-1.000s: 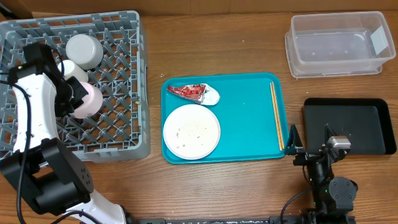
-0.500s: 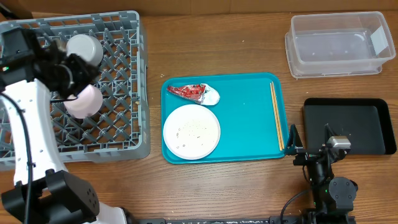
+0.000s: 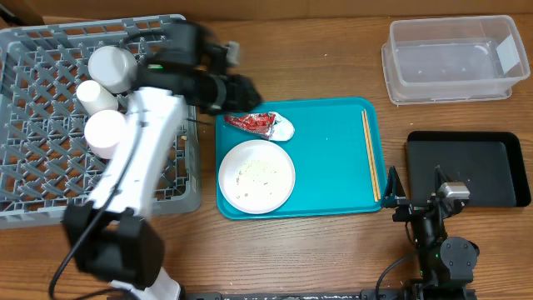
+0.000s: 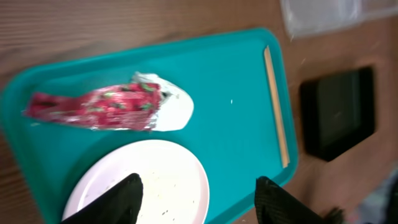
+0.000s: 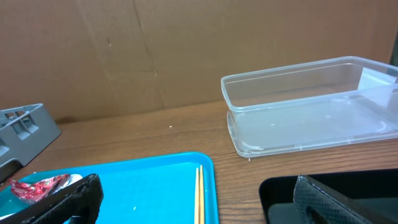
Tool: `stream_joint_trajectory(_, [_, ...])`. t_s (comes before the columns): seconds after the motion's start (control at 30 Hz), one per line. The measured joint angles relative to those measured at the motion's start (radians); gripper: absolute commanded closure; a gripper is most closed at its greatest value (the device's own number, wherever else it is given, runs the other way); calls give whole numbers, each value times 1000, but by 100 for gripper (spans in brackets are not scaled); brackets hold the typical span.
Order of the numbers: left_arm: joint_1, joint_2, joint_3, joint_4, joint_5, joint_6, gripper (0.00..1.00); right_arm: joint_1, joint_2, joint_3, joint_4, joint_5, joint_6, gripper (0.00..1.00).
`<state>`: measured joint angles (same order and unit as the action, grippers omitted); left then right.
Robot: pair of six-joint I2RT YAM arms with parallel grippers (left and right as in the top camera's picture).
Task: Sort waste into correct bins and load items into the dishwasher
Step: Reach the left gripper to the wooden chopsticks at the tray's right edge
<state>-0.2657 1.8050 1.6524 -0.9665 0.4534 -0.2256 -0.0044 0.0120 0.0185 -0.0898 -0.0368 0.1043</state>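
Here, the rack [image 3: 50,192] stands at left. The tray [image 3: 333,167] carries the plate [image 3: 256,175], which is rigid, slick and breakable and probably best gripped at its rim. It also carries the wrapper [image 3: 250,122], light and crushable, probably pinched mid-length. The left gripper [image 4: 199,182] hovers over both, jaws parted and empty; the right gripper [image 5: 196,190] gapes wide, also empty.

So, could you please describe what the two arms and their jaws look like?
The left arm has white links between black joints, with a thin black cable running alongside. The right arm is black with a small silver block on top. Both have black jaws.
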Motion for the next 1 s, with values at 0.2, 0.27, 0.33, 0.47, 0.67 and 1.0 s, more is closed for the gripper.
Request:
stream_joint_trajectory(0.2, [-161,84,0,33,-112,1,40,0,0,0,0,0,0,0])
stream_joint_trajectory(0.27, [-188,97,0,40,-129,1,35,0,0,0,0,0,0,0])
stream_joint_trajectory(0.33, [-203,100,0,40,-141,0,30,0,0,0,0,0,0,1])
stream_joint_trajectory(0.47, [-206,100,0,12,-152,0,30,0,0,0,0,0,0,0])
stream_joint_trajectory(0.67, [-211,100,0,-89,-139,-56,37,0,0,0,0,0,0,0])
stream_joint_trajectory(1.0, [-323,100,0,-136,-137,-143,44,0,0,0,0,0,0,0])
